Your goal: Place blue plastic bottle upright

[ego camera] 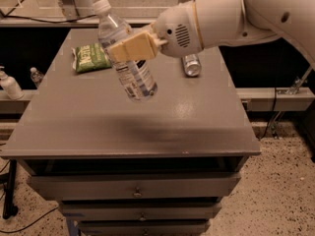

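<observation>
The blue plastic bottle (129, 68) is clear with a white cap and a pale label. It hangs in the air above the middle of the grey table (133, 122), tilted with its cap up and to the left. My gripper (129, 47) comes in from the right and is shut on the bottle's middle, its tan fingers (135, 47) clamped across the body. The bottle's base is off the tabletop.
A silver-and-blue can (191, 65) lies on the table behind the arm. A green snack bag (91, 57) lies at the back left. A white pump bottle (9, 84) and a small bottle (35, 76) stand on a ledge at the left. Drawers are below the tabletop.
</observation>
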### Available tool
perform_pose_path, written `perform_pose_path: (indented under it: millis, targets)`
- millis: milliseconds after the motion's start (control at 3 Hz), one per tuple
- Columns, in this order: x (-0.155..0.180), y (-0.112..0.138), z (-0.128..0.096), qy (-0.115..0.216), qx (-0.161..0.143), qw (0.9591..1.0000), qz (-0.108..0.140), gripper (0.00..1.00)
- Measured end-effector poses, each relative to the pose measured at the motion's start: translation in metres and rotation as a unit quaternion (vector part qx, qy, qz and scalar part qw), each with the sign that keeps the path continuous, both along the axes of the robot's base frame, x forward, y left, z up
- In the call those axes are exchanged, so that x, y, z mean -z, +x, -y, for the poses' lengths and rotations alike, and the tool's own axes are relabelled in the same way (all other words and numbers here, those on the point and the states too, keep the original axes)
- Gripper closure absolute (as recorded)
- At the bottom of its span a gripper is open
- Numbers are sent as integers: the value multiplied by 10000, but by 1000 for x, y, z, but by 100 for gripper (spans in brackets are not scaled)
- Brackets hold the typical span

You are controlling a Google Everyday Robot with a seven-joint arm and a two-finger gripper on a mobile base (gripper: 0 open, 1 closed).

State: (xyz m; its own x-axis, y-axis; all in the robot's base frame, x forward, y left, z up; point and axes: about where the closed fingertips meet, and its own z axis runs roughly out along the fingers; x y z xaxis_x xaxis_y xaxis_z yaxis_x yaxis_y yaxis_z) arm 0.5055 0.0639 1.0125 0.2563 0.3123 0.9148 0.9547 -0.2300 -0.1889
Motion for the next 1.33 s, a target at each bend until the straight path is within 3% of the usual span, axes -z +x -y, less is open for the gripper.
perform_pose_path:
  millis: [333,667,1000,1333]
  targets:
    - [7,-9,12,460,-432,9974,336,100]
    - [10,-24,35,1083,-878,9878,687,100]
    - [12,-25,35,1133,-957,9854,833,100]
    - [12,-25,35,1130,-955,9856,819,100]
